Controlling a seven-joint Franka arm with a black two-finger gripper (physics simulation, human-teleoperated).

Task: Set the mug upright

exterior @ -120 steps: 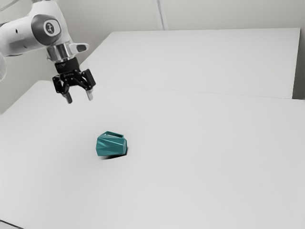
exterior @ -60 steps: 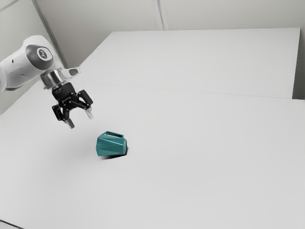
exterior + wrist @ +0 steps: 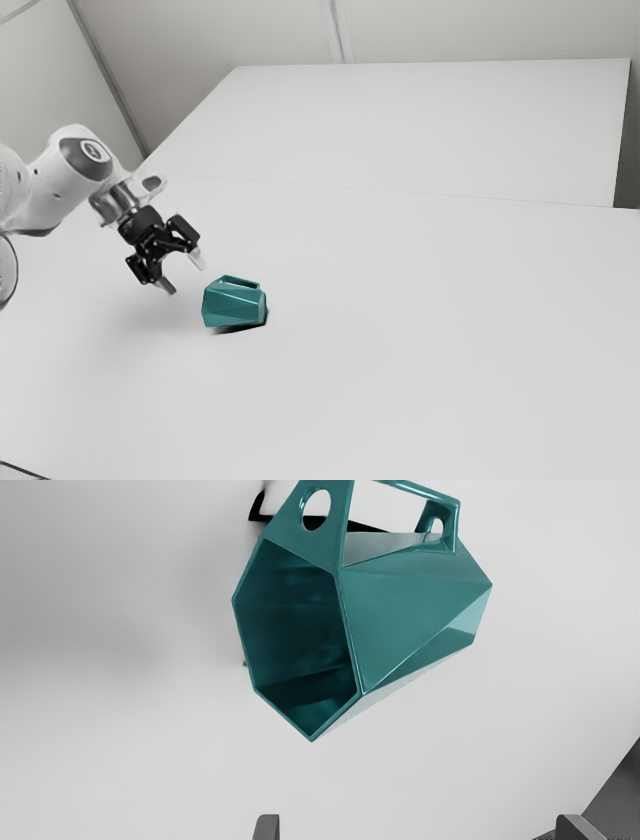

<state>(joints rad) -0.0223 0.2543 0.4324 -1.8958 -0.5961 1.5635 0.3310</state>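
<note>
In the exterior view my arm (image 3: 62, 187) comes in from ten o'clock, bent at the wrist, and my gripper (image 3: 183, 276) slants down, its fingers aimed between four and five o'clock. I hold it above the table (image 3: 450, 350), tilted rather than plumb, with the fingers (image 3: 267, 828) spread wide. The mug (image 3: 234, 308) is near, just off my fingertips toward four o'clock and apart from them. It lies on its side on the tabletop, its handle (image 3: 455, 525) at twelve o'clock on the body as the exterior view has it. From my wrist I look into its dark mouth (image 3: 300, 640), with the whole mug out ahead of my fingertips.
</note>
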